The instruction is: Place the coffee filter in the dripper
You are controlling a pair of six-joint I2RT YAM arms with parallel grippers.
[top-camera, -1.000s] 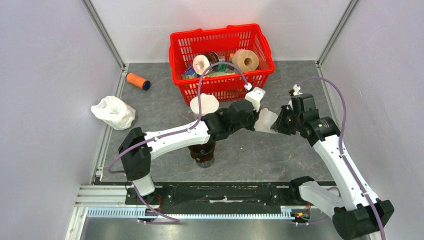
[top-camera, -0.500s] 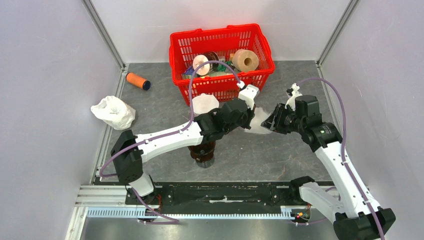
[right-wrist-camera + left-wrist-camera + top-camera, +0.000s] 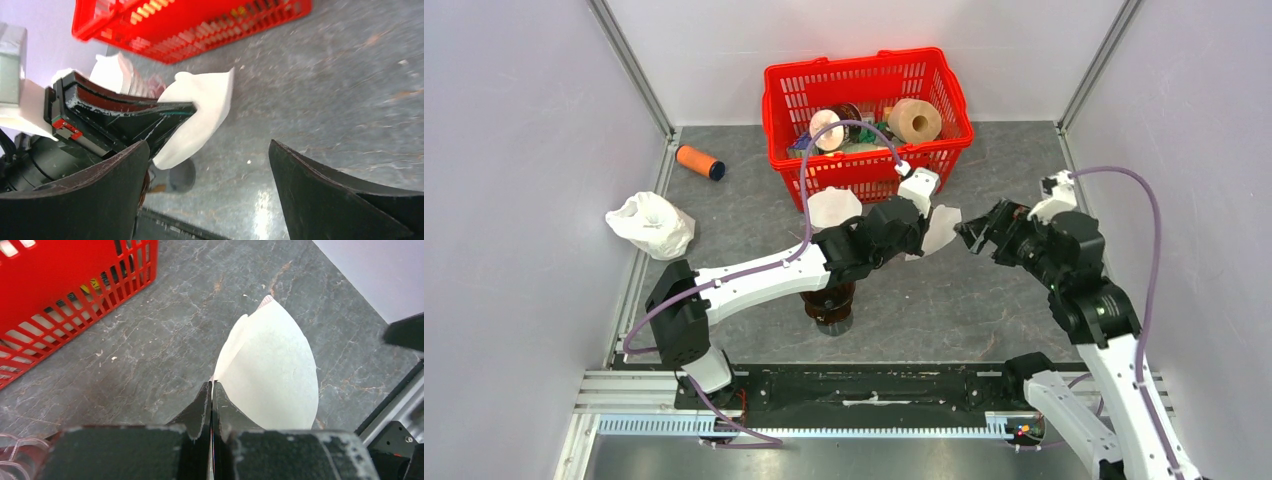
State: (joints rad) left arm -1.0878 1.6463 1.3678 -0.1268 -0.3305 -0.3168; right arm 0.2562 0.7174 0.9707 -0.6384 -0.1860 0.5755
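Top external view: the left gripper (image 3: 921, 230) reaches out over the table (image 3: 984, 300) in front of the red basket (image 3: 864, 70). The coffee filter (image 3: 942, 228) projects from its tip as a white fan. The right gripper (image 3: 980, 230) faces the filter from just beside it. The dripper (image 3: 829, 308), a dark vessel, stands near the arm bases, partly hidden under the left arm. The filter is apart from it, up and to the right in this view. A white sheet (image 3: 834, 208) of similar shape sits by the basket front. A white bag (image 3: 652, 225) and an orange cylinder (image 3: 699, 162) lie at the left side of the table.

Left wrist view: this resolves the grip, which the overhead view does not. The left fingers are pressed together with the filter's narrow corner clamped between them. The rounded edge of the paper fans away above the grey surface.

Right wrist view: the right fingers stand wide apart and hold nothing. The filter, pinched by the left gripper, sits beyond the fingertips and touches neither. A dark round object below the paper is too blurred to identify. Only the overhead view shows the dripper clearly.
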